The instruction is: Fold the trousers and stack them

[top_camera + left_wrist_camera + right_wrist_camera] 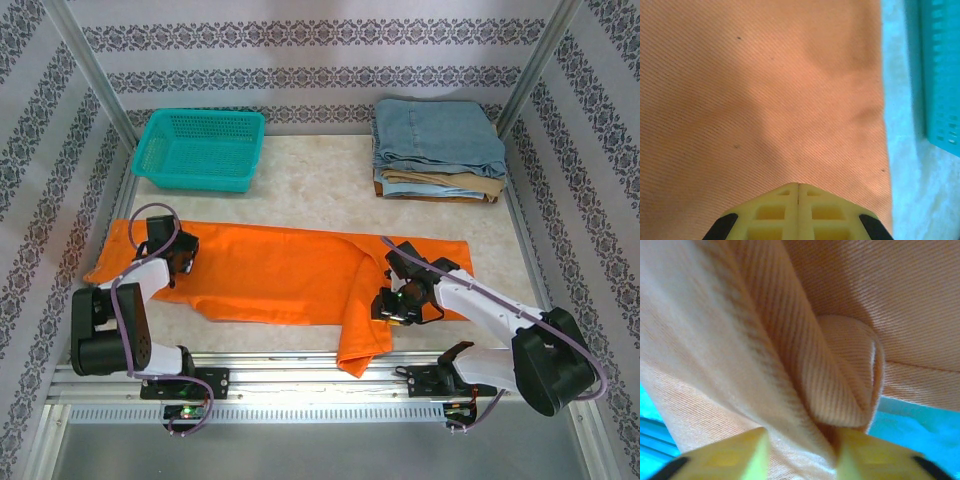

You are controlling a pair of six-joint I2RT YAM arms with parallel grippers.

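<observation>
The soft, limp trousers [270, 270] will likely sag; thick folds or hems should grip best. The right gripper [800, 442] pinches a bunched fold, lower centre; the left gripper [798, 187] sits closed.

Bright orange trousers [270, 270] lie spread crosswise, one end bunched.

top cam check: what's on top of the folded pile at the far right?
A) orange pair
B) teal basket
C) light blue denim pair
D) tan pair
C: the light blue denim pair lies on top with the tan pair under it, while the orange trousers lie spread out apart from them.
</observation>
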